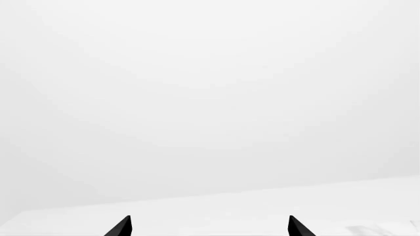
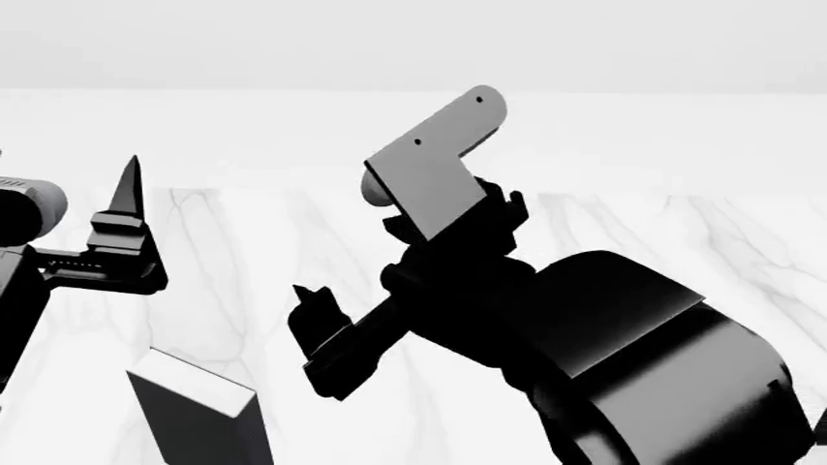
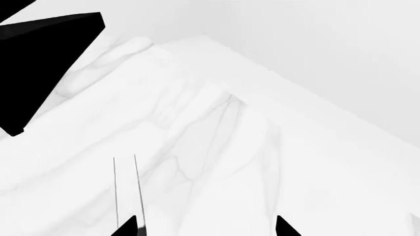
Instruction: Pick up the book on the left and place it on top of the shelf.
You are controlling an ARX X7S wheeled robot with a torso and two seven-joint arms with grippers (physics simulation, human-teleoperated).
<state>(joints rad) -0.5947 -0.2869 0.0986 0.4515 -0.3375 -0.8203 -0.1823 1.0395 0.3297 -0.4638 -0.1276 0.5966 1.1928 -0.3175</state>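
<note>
the book [image 2: 194, 412] lies on the marble table [image 2: 646, 242] at the lower left of the head view, dark cover up with its pale page edge showing, partly cut off by the frame. its long axis seems to run from near the robot away and leftward, though too little shows to be sure.

the left hand [image 2: 123, 232] hovers above and just beyond the book, fingers pointing upward and away, well spread and holding nothing; its own camera sees only two dark fingertips [image 1: 121, 227] and blank white. the right hand [image 2: 317, 334] hangs lower, beside the book toward the middle, also spread and empty (its wrist view shows marble and the book's pale edge).

by my reading the right arm suits the pickup: the book is in sight of that hand's camera. the shelf is not in view.
</note>
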